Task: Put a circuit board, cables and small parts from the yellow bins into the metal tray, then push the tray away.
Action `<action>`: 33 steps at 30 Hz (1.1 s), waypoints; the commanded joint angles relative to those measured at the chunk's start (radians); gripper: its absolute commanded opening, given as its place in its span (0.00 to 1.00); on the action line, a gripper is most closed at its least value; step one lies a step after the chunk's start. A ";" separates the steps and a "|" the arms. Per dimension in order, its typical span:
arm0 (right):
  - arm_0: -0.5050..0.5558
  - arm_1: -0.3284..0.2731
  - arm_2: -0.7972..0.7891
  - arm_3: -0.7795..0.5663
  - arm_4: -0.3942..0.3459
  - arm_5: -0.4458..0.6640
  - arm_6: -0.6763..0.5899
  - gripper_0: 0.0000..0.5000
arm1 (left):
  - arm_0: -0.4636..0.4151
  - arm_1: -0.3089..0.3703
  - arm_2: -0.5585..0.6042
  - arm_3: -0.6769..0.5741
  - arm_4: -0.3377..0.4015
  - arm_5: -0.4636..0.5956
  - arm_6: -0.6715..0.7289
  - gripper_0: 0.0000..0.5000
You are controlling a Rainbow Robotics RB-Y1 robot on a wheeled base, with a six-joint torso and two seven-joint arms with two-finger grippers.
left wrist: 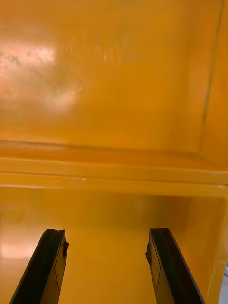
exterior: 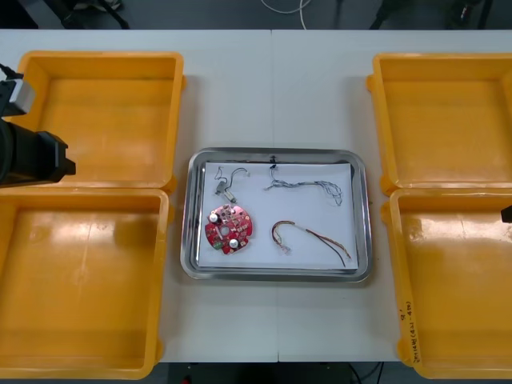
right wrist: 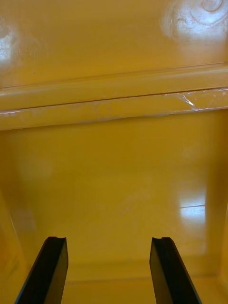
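Black fingers [left wrist: 47,266] of the left claw [left wrist: 107,232] stand wide apart with nothing between them, hanging over the smooth, glossy floor of a yellow bin [left wrist: 109,213]. Beyond them runs the doubled ridge where two bin rims meet. From above, the left arm [exterior: 28,152] reaches in at the bench's left edge, over the seam between the far left bin [exterior: 100,60] and the near left bin [exterior: 80,364].

The right claw [right wrist: 108,240] is just as wide and just as bare, poised over the shiny plastic of a right-hand bin [right wrist: 114,190], with a like ridge past its fingers. A sliver of the right arm [exterior: 507,214] shows at the right edge.

Between the bins, on the pale bench [exterior: 272,88], sits the rectangular metal tray [exterior: 280,152]. Its rim is bright and round-cornered, its inside white. In it lie:

- the round red board [exterior: 230,227] at the near left
- small metal parts [exterior: 226,190] just beyond it
- a twisted blue and white cable [exterior: 308,187] at the far right
- a curved red and yellow cable [exterior: 312,238] nearer
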 commanded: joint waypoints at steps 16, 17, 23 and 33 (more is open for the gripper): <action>-0.341 -0.046 0.208 -0.050 -0.118 0.061 0.055 1.00 | 0.180 0.093 0.071 -0.068 0.042 0.006 -0.062 1.00; -0.371 -0.045 0.243 -0.061 -0.115 0.059 0.055 1.00 | 0.183 0.099 0.071 -0.068 0.043 0.006 -0.065 1.00; -0.523 0.006 0.426 -0.105 -0.088 0.059 0.057 1.00 | 0.208 0.119 0.071 -0.068 0.078 0.006 -0.073 1.00; -0.690 0.116 0.662 -0.149 -0.045 0.059 0.094 1.00 | 0.212 0.144 0.070 -0.068 0.150 0.006 -0.079 1.00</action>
